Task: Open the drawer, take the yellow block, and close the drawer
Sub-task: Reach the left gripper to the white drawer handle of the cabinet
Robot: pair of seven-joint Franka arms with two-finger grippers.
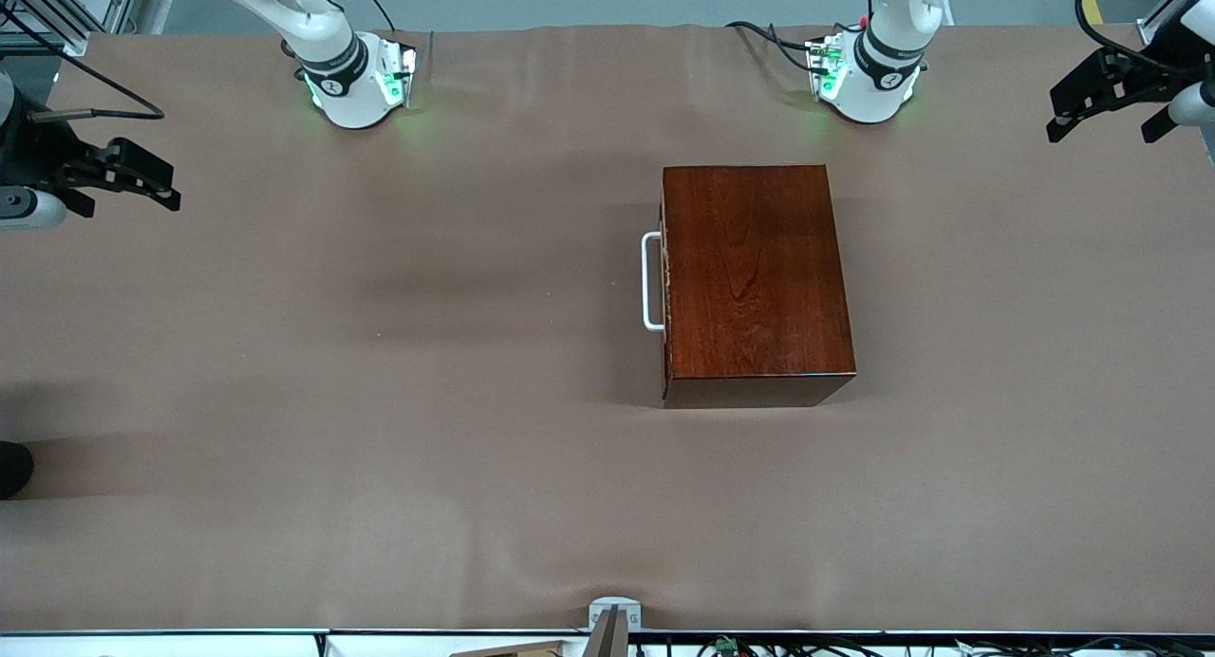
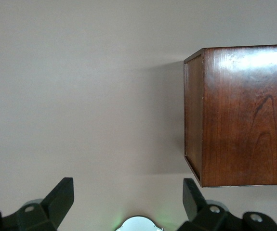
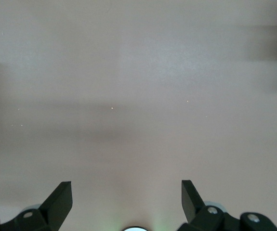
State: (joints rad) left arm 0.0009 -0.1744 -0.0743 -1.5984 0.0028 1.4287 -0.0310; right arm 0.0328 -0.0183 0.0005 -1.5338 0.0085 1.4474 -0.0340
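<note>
Drawer [image 1: 664, 282] shut in box [image 1: 755, 277] — nothing done yet. Block unseen. Left gripper [image 2: 128, 202], right gripper [image 3: 127, 199] spread wide, empty, waiting over table [image 1: 380, 401] ends.

The wooden box [image 1: 757, 282] looks like varnished reddish-brown wood, glossy enough to throw back a pale glare along its top, with dark grain lines running lengthwise and a smooth lacquered side; along the edge of its drawer [image 1: 665, 287] the finish looks slightly chipped and paler. The handle [image 1: 650, 282] is a smooth white bar, plastic or painted metal, with a soft sheen. The table [image 1: 380, 401] is covered in a matt brownish-pink sheet, cloth-like, lying in faint ripples. The left gripper [image 2: 127, 195] and right gripper [image 3: 126, 195] have matt black plastic-looking fingers, and the arm bases wear glossy white shells
</note>
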